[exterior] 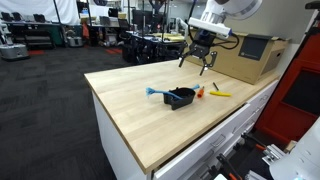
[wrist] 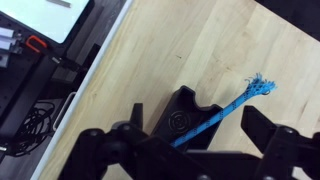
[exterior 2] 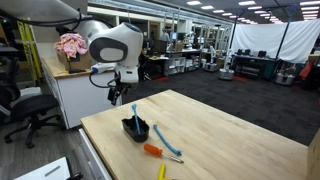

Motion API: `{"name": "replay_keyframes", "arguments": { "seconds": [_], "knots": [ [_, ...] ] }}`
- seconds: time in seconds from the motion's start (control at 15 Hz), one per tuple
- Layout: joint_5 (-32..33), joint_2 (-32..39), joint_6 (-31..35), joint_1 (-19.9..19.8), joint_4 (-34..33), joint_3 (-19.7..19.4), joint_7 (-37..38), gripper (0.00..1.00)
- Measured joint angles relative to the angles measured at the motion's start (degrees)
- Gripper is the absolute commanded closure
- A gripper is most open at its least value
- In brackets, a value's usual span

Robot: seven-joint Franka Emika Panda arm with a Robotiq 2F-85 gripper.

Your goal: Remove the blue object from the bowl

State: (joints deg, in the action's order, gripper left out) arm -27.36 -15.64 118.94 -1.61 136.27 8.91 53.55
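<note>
**Claw poised over the bowl, blue stick not yet taken**
The claw (exterior: 200,64) hangs wide and empty well above the table (exterior: 130,110). One blue stick (exterior: 157,93) leans in the bowl (exterior: 182,99), one end past the rim. It is probably best pinched across its shaft, clear of the rim. Count: one bowl, two blue sticks, one orange piece (exterior: 199,93), one yellow stick (exterior: 220,94).

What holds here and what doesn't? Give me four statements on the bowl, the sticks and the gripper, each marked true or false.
1. One blue stick lies in the bowl with one end out over the rim. True.
2. The gripper is shut on the blue stick. False: it hangs open in the air and touches nothing.
3. The yellow stick lies in the bowl. False: it lies on the table, beyond the orange item.
4. The bowl is black. True.
</note>
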Motion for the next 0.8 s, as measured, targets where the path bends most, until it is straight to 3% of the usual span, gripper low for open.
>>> {"name": "replay_keyframes", "arguments": {
  "seconds": [0.13, 0.8],
  "knots": [
    [0.6, 2.1, 3.5, 1.4, -0.3, 0.8, 3.8, 0.00],
    [-1.4, 2.5, 5.2, 3.0, -0.3, -0.2, 3.9, 0.00]
  ]
}}
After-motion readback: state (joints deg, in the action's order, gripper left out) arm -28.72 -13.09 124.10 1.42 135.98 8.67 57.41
